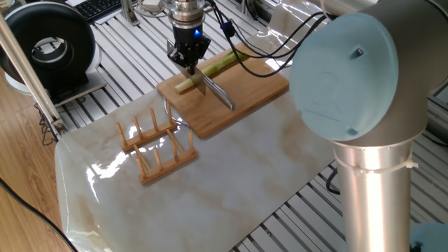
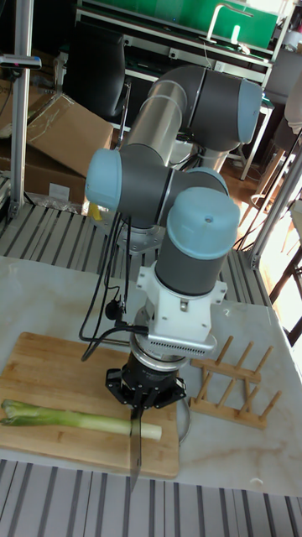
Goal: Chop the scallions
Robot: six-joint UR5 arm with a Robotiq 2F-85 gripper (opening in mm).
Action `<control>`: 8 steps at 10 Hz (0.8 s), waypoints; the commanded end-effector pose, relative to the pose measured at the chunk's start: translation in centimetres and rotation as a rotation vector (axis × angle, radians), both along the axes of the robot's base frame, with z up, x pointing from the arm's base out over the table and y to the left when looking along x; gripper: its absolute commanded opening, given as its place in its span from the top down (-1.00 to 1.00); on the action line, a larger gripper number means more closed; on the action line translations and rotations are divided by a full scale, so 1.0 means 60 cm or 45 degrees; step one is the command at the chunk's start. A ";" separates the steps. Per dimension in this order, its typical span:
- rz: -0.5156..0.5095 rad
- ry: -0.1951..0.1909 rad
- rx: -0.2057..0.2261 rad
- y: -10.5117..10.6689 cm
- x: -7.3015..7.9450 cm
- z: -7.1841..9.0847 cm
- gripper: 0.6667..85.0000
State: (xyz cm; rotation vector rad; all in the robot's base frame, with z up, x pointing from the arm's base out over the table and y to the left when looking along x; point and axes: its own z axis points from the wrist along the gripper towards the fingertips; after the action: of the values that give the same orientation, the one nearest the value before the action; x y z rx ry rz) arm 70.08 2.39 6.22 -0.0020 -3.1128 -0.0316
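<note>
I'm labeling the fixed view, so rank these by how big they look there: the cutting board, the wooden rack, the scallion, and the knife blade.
1. Cutting board
2. Wooden rack
3. Scallion
4. Knife blade

Scallion and blade look close in length; the gripper hides part of each, so that order is unsure.

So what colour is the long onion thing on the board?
The scallion is pale green, turning whitish at the end near the knife. The tall fixed view shows it best.
</note>
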 end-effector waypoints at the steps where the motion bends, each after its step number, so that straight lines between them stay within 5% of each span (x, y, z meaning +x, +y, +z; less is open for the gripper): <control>1: -0.012 0.050 0.037 0.009 0.001 0.008 0.99; 4: 0.012 0.001 0.005 -0.021 0.012 -0.046 0.99; 6: 0.018 0.085 0.035 -0.014 -0.001 -0.012 0.99; 8: 0.009 0.108 0.023 0.001 0.001 0.006 0.99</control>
State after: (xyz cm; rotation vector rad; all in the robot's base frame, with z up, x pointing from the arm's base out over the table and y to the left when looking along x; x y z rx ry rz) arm 70.20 1.71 5.50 0.0174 -3.0564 -0.0412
